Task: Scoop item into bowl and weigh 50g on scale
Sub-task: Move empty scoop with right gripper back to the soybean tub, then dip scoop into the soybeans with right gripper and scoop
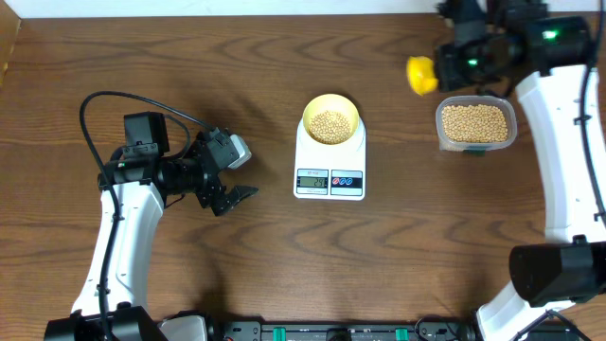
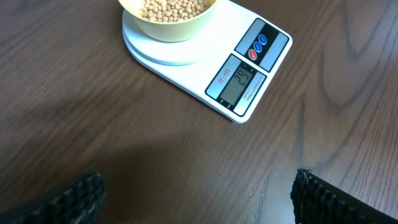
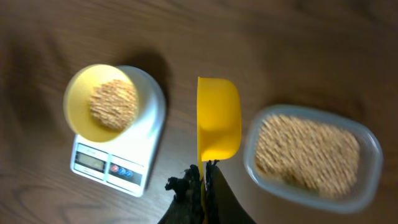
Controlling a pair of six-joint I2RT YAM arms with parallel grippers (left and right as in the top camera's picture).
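Note:
The pale yellow-green bowl [image 1: 330, 119] sits on the white scale [image 1: 329, 175] at the table's middle and holds a layer of tan beans [image 1: 329, 126]. The scale's lit display [image 2: 240, 83] shows in the left wrist view, with the bowl [image 2: 168, 25] above it. My right gripper [image 1: 453, 59] is shut on the handle of the bright yellow scoop [image 1: 421, 75], held above the table left of the clear tub [image 1: 475, 125] full of beans. In the right wrist view the scoop [image 3: 217, 124] hangs on its side between the bowl [image 3: 102, 102] and the tub [image 3: 311, 155]. My left gripper [image 1: 237, 194] is open and empty, left of the scale.
A black cable [image 1: 114, 99] loops behind the left arm. The white right arm [image 1: 568, 152] runs down the right side next to the tub. A black rail [image 1: 331, 332] lies along the front edge.

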